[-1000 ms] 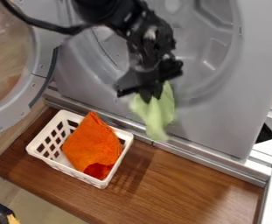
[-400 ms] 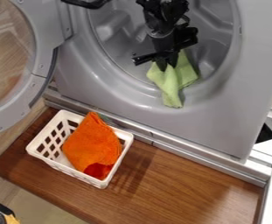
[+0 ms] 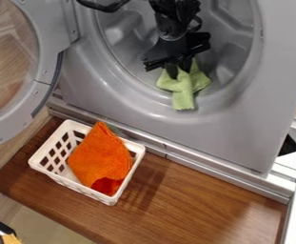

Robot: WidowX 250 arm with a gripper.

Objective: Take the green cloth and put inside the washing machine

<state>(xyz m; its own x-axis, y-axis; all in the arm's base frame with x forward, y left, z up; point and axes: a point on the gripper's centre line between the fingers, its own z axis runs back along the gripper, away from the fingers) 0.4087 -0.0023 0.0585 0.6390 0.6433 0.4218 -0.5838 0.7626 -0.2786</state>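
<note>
The black two-finger tool (image 3: pixel 179 71) is hanging down in front of the grey washing machine's (image 3: pixel 239 128) round opening, grasping the light green fabric cloth (image 3: pixel 184 93) by its upper part. The cloth is hanging at the opening's lower part, its tail overlapping the lower rim in the view; whether it is touching the rim, I cannot tell. Its long axis is running nearly upright, the narrow tail pointing down towards the view's bottom edge, while two corners are flaring out left and right below the tool. An orange cloth (image 3: pixel 99 155) is lying in a white plastic basket (image 3: pixel 60 176) on the brown wooden desk (image 3: pixel 194 200).
</note>
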